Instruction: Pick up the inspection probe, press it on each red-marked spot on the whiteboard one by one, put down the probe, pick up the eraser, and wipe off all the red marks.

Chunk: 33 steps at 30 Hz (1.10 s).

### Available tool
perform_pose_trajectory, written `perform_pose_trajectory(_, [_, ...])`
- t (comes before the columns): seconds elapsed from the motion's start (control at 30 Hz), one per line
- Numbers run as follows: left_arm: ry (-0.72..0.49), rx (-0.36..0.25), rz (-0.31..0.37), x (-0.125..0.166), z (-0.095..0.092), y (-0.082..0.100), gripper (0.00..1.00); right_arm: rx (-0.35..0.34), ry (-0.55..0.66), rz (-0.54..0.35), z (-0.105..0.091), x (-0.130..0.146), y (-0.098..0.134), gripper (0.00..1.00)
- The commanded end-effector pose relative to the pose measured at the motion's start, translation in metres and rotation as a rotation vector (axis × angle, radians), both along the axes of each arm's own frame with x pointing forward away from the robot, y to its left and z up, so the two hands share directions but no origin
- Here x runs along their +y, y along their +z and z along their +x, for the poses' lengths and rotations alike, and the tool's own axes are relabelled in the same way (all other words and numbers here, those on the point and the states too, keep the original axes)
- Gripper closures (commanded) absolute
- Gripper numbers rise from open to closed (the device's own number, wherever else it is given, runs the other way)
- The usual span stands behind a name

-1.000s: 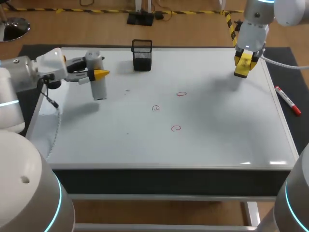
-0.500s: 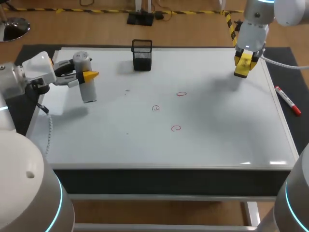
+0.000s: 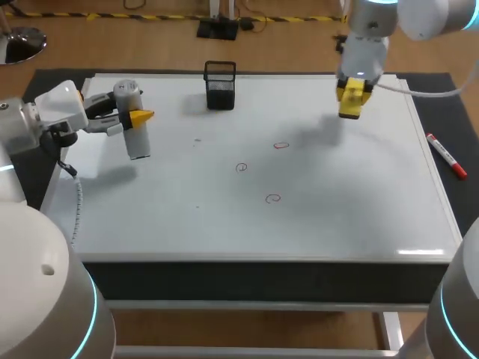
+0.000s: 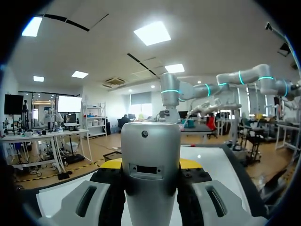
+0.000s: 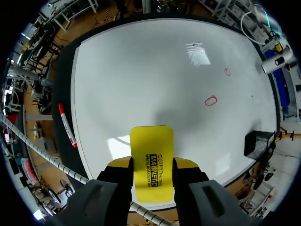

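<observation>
three red marks (image 3: 281, 146), one probe (image 3: 133, 126), one eraser (image 3: 352, 100), one whiteboard (image 3: 344, 217), one mesh cup (image 3: 220, 84), one marker (image 3: 447, 155)

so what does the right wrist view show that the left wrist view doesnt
Only the right wrist view: the yellow eraser shut in the right gripper, two red marks, the red marker lying beside the whiteboard, and the black mesh holder. Only the left wrist view: the left gripper clamped on the probe, seen close up. Both: the whiteboard, and the probe, which is small and far off in the right wrist view.
</observation>
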<state>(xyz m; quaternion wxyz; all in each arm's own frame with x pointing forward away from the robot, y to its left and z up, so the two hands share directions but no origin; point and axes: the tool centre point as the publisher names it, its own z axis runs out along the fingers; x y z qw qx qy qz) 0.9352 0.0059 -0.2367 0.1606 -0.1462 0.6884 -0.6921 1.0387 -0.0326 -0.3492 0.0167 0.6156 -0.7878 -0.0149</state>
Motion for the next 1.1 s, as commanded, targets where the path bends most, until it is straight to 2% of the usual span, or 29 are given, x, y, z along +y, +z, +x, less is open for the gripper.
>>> perform_pose_trajectory(0.03, [0.002,-0.003,-0.002,0.000,0.000,0.000,1.00,-0.033,0.077,-0.041,-0.031,0.039,0.004,1.00])
perform_pose_trajectory(0.33, [0.002,-0.003,-0.002,0.000,0.000,0.000,1.00,-0.043,0.300,0.001,-0.095,0.119,0.011,1.00])
perform_pose_trajectory(0.5, [0.002,-0.003,-0.002,0.000,0.000,0.000,1.00,-0.048,0.387,0.020,-0.119,0.153,0.016,1.00])
perform_pose_trajectory(0.87, [0.002,-0.003,-0.002,0.000,0.000,0.000,1.00,-0.042,0.503,0.067,-0.153,0.220,0.009,1.00])
perform_pose_trajectory(1.1, [0.002,-0.003,-0.002,0.000,0.000,0.000,1.00,-0.032,0.538,0.084,-0.162,0.253,-0.001,1.00])
